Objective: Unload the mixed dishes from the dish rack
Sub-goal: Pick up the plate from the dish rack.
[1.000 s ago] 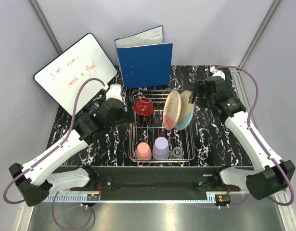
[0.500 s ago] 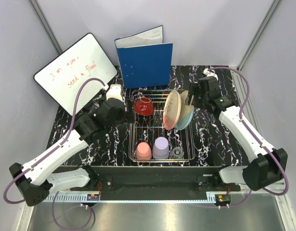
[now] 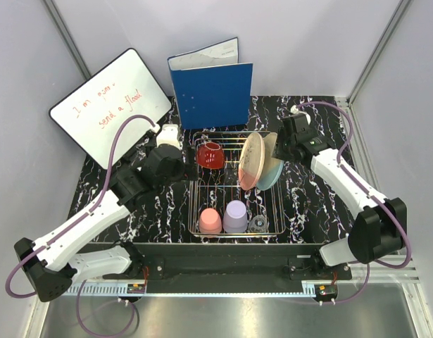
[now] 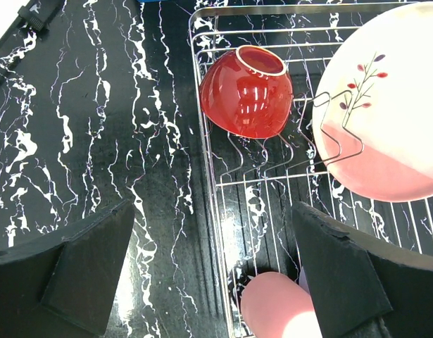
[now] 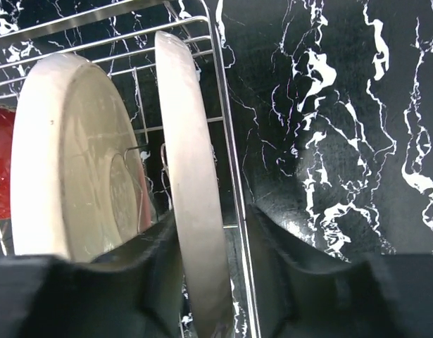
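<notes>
The silver wire dish rack sits mid-table. It holds a red bowl on its side, a salmon-pink plate and a pale-blue plate on edge, a pink cup, a lavender cup and a small clear glass. My right gripper is closing, its fingers either side of the pale-blue plate's rim, the right finger outside the rack wire. My left gripper is open and empty above the rack's left edge, near the red bowl and pink cup.
A blue binder stands just behind the rack. A whiteboard leans at the back left. Black marble tabletop shows on both sides of the rack.
My right arm has swung left toward the rack, bringing its gripper onto the pale-blue plate's rim. The left arm and the dishes have not moved.
</notes>
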